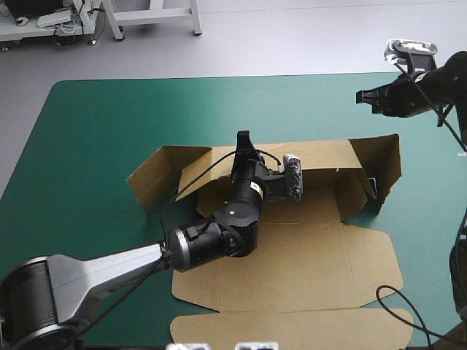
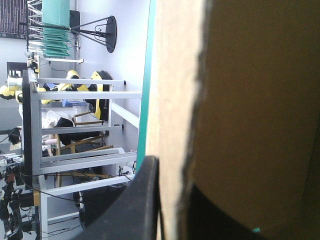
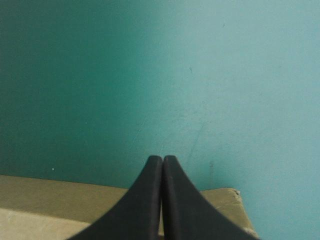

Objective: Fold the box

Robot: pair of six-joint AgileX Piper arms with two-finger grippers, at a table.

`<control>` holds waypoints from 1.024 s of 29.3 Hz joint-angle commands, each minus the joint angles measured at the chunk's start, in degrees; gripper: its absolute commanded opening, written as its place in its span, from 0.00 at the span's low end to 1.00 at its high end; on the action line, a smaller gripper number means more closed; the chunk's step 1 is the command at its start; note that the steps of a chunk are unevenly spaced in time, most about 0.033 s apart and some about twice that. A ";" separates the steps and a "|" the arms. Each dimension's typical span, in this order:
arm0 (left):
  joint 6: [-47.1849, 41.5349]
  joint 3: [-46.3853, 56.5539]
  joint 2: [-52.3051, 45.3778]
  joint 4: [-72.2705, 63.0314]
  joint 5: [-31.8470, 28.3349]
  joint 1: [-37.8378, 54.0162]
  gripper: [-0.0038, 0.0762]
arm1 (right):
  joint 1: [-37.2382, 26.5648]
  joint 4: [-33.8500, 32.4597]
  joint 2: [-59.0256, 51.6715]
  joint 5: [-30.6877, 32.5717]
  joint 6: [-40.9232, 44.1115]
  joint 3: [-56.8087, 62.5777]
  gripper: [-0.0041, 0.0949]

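The brown cardboard box (image 1: 314,255) is lying on the teal-green tabletop (image 1: 95,131), at the middle and reaching toward the near edge, and it is only partly formed. Its long rear wall (image 1: 321,154) is standing up. The left end flap (image 1: 149,179) and the right end flap (image 1: 383,164) are rising and angling outward.

The black-finned left claw (image 1: 243,140) is reaching across the box and pinching the top rim of the rear wall. It is all but closed, with the board running up between its fingers (image 2: 142,200). The black-finned right claw (image 1: 371,97) is hovering near the far right corner, apart from the box, with its fins pressed into one point and holding nothing.

The step in hand is probably steadying the rear wall so the end flaps can be tucked. Doing it well likely means keeping the pinch firm and the wall square rather than leaning. The right claw would then push the right end flap along its crease so the board bends there and not elsewhere.

As a tray the box is holding no contents; only the left arm is lying over it, and the near panels (image 1: 292,328) are lying flat.
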 commanded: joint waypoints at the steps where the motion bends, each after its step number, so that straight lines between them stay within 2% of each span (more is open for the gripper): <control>1: -2.30 -1.12 -2.37 0.58 -1.35 -0.60 0.04 | -1.99 5.60 1.42 1.12 -2.60 -2.64 0.02; 9: -2.30 -1.12 -2.37 0.35 -0.44 -0.60 0.04 | -2.11 0.33 2.81 3.71 -3.07 -1.75 0.02; 30: -8.15 -1.12 -2.37 0.76 0.63 -0.60 0.04 | -2.11 -0.43 -4.22 3.82 -2.12 9.82 0.02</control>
